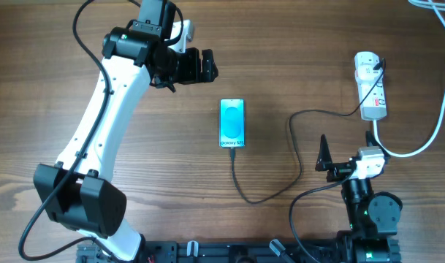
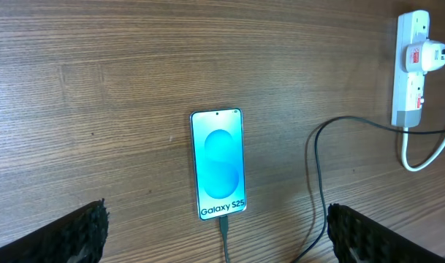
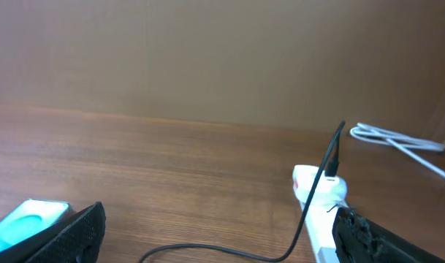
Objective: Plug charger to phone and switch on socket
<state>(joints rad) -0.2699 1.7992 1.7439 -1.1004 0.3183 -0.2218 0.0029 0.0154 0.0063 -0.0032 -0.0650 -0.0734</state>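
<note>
Seeing one phone [image 1: 232, 123], one charger [image 1: 295, 157] reaching its lower end, one socket [image 1: 370, 86]; counting two: left gripper [image 1: 207, 66], right gripper [image 3: 222, 235], both gaping wide, gripping nothing.

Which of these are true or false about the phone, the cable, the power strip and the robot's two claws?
1. The phone shows a lit blue-green screen. True.
2. The left gripper is clamped on the phone. False: it stands open and apart from the phone, touching nothing.
3. A thin black cable leads from the phone's lower end across to the power strip. True.
4. The power strip lies between the phone and the left gripper. False: it lies on the phone's other side, near the right gripper.
5. The right gripper is shut on the cable. False: it is open and holds nothing.
</note>
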